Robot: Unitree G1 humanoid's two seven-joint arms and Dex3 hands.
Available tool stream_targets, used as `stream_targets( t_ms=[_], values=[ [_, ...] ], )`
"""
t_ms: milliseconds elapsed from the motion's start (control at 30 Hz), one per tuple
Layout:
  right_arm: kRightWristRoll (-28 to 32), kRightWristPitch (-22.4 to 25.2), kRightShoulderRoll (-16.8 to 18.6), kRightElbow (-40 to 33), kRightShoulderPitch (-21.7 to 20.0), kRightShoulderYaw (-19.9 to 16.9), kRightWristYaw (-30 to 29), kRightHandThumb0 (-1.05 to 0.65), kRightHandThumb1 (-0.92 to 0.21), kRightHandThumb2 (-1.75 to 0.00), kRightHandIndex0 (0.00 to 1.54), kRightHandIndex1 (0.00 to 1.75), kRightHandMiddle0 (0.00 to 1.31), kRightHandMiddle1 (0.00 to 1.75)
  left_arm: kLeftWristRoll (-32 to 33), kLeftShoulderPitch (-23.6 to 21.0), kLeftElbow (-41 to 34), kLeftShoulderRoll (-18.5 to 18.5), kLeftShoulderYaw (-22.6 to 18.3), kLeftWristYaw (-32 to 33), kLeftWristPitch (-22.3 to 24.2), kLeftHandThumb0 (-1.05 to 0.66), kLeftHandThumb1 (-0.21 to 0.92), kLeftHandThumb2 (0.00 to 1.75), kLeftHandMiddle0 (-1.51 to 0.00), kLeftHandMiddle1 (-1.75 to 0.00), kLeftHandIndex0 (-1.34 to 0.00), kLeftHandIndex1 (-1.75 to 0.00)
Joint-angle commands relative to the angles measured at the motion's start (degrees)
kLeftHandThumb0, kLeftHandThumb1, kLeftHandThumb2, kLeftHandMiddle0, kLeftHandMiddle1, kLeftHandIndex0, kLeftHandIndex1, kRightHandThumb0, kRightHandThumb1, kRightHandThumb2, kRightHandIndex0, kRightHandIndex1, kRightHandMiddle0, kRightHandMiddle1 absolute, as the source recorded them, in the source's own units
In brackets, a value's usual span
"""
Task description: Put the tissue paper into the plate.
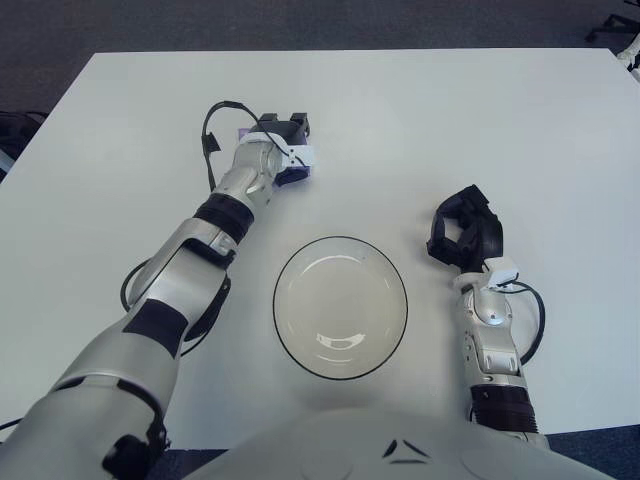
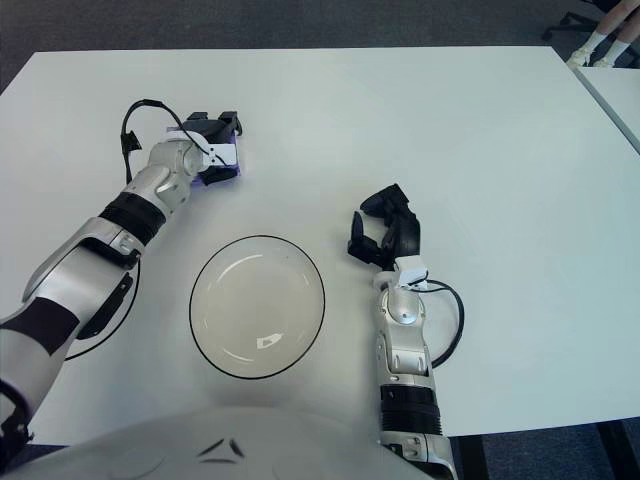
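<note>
Left eye view: white table (image 1: 420, 110) filling most of the scene, dark floor beyond its far edge; left hand (image 1: 283, 150) reached out toward eleven o'clock from the plate (image 1: 340, 305), black fingers (image 1: 290, 127) curled down over a purple tissue pack (image 1: 298, 174); only slivers of purple visible, one at the near side of the palm and one at the far left by the wrist; pack low against the tabletop, well apart from the plate, whether lifted clear or touching the surface not possible to tell; white tag on the back of the hand, black cable looping off the wrist at nine o'clock; silver forearm running back toward seven o'clock. Plate a shallow glass dish with a dark rim, nothing in it, sitting near the table's near edge at centre. Right eye view: same layout, the tissue pack (image 2: 222, 170) showing a little more purple beneath the clenched left hand (image 2: 207, 140); right hand (image 2: 388, 236) at three o'clock of the plate (image 2: 257, 305), just beside its rim yet not touching it, dark fingers (image 2: 372, 245) bent inward in a loose claw around nothing, wrist cable looped at its right.
</note>
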State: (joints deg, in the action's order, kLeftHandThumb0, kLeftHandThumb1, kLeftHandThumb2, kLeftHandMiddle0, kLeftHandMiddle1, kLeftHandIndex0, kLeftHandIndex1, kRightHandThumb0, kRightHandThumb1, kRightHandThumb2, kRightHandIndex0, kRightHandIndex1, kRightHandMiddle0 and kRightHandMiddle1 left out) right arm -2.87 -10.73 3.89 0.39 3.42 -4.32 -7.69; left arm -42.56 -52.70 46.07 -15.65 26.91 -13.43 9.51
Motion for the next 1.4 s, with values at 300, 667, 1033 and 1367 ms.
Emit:
stream_targets(
  t_ms=[300,667,1033,1367],
  values=[
    [0.8,6.8,1.0,5.7,5.8,-0.2,-0.3,-0.43,-0.47,-1.14,0.89,1.75,0.49,1.75,8.5,13.9,3.9,-1.5,-2.2,-6.8,-2.2,0.0,-0.02,1.65,-0.92,-1.6,-0.63,-1.75],
    [0.4,6.4,0.8,6.1,5.8,0.2,0.0,-0.43,-0.47,-1.14,0.91,1.75,0.49,1.75,16.0,17.3,-9.0,-5.6,-10.3,-5.2,-6.0,0.0,-0.01,1.67,-0.9,-1.65,-0.62,-1.75],
    [0.5,6.6,1.3,6.5,5.4,0.1,-0.6,-0.43,-0.47,-1.13,0.9,1.75,0.49,1.75,19.5,24.3,-30.8,-7.7,-15.2,-5.9,-1.0,0.0,-0.05,1.7,-0.93,-1.63,-0.65,-1.75],
    [0.4,5.6,0.7,8.0,4.8,0.5,0.2,-0.43,-0.47,-1.13,0.92,1.75,0.49,1.75,18.1,27.9,-47.6,-9.0,-17.6,-4.9,2.1,0.0,-0.06,1.7,-0.93,-1.62,-0.66,-1.75]
  ],
)
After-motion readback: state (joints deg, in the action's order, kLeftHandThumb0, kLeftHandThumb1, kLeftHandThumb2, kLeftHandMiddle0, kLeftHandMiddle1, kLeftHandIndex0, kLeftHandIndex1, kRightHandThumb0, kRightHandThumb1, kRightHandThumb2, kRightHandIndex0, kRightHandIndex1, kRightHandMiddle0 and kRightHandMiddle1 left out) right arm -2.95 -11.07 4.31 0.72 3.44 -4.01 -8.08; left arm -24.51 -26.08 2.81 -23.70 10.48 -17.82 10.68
